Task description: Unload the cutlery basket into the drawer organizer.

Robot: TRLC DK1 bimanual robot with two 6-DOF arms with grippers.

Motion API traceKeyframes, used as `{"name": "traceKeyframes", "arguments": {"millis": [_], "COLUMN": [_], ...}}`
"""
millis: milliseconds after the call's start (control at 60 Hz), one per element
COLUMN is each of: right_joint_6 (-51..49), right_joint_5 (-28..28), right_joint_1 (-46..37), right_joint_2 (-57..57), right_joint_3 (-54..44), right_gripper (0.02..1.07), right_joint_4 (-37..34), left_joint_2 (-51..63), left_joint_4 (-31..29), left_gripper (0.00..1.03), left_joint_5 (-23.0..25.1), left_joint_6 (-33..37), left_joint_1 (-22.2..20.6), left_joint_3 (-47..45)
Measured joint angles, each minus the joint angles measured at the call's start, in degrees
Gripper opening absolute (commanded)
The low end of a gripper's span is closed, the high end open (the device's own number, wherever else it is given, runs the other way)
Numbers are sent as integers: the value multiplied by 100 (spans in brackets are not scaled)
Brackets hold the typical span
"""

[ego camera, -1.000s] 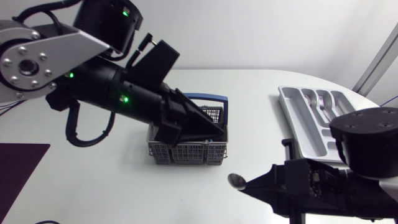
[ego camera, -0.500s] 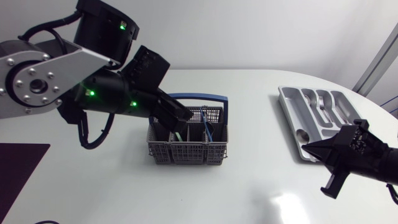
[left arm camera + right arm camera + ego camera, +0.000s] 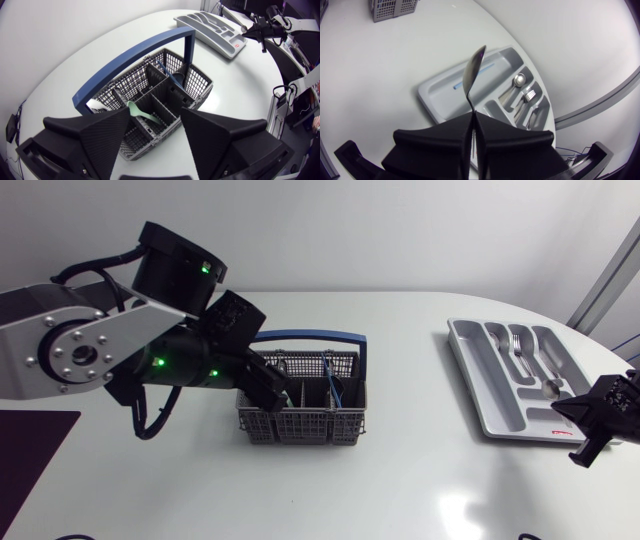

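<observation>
The grey wire cutlery basket (image 3: 310,418) with a blue handle (image 3: 305,336) stands mid-table. My left gripper (image 3: 277,393) hangs open over its left end. In the left wrist view the basket (image 3: 155,85) lies just ahead of the spread fingers (image 3: 95,132), with a pale green utensil (image 3: 141,112) and a blue one (image 3: 167,75) in its compartments. My right gripper (image 3: 472,122) is shut on a metal spoon (image 3: 473,70) by its handle, bowl pointing away. It sits at the near right corner of the grey drawer organizer (image 3: 478,385).
The organizer (image 3: 440,92) holds a fork (image 3: 517,346) and a spoon (image 3: 552,386) in its far compartments. In the right wrist view the basket (image 3: 390,9) is far ahead. The table's curved edge runs close behind the organizer.
My right arm carried the spoon from the table's front middle rightwards to the organizer. My left arm drew back and lowered toward the basket's left end, its fingers spreading a little.
</observation>
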Motion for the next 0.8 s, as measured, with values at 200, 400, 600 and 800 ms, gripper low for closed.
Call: {"name": "traceKeyframes", "arguments": {"millis": [200, 400, 600, 800], "right_joint_6": [-417, -719, -984, -1082], "right_joint_5": [66, 522, 848, 1001], "right_joint_1": [-304, -402, -428, -433], "right_joint_2": [1126, 2212, 2680, 2688], "right_joint_3": [603, 1073, 1075, 1036], "right_gripper": [7, 8, 42, 69], "right_joint_4": [527, 1257, 1537, 1698], "left_joint_2": [-52, -79, -85, -85], "left_joint_4": [87, 98, 103, 103], "left_gripper": [71, 71, 71, 71], "left_joint_5": [-131, -151, -151, -151], "left_joint_6": [13, 13, 13, 9], "left_joint_1": [0, 0, 11, 11], "left_joint_3": [-173, -291, -321, -321]}}
